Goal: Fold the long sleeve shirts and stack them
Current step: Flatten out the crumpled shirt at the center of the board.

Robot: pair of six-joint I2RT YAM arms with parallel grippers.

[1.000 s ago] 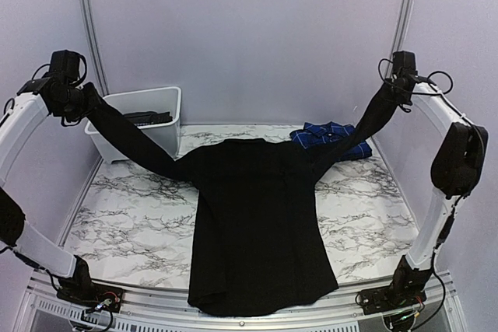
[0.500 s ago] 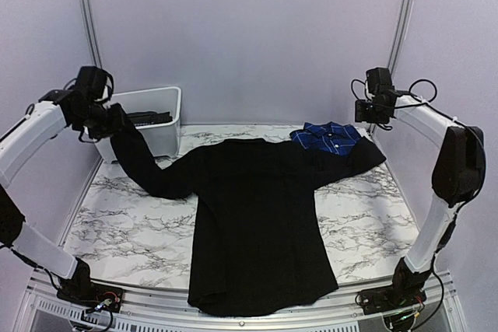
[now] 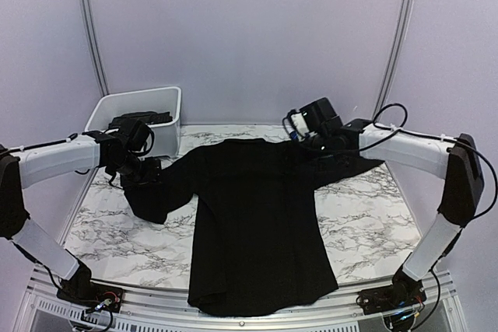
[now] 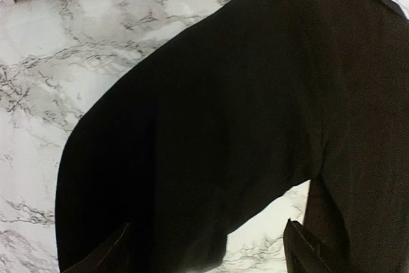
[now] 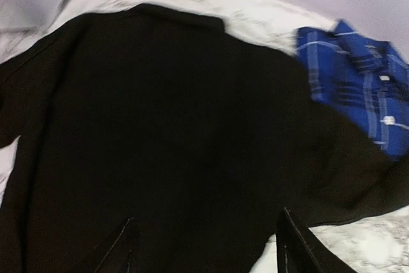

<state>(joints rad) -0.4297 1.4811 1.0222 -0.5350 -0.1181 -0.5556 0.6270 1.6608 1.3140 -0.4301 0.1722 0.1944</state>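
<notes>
The black long sleeve shirt [image 3: 257,223] lies flat on the marble table, collar to the back and hem at the near edge. Its left sleeve [image 3: 156,192] lies bent on the table beside the body, and it fills the left wrist view [image 4: 192,126]. My left gripper [image 3: 140,170] hovers over that sleeve, open and holding nothing [image 4: 204,257]. My right gripper [image 3: 299,136] hangs over the shirt's right shoulder, open and empty [image 5: 208,250]. The blue plaid shirt [image 5: 364,87] lies crumpled at the back right, partly under the black right sleeve.
A white plastic bin [image 3: 105,110] with dark items inside stands at the back left corner. Bare marble table [image 3: 109,231] shows left and right of the shirt. Walls close the table in at the back and on both sides.
Both grippers opened and let go of the raised sleeves, the right one first. The sleeves dropped to the table. Both arms came down and swung inward toward the shirt.
</notes>
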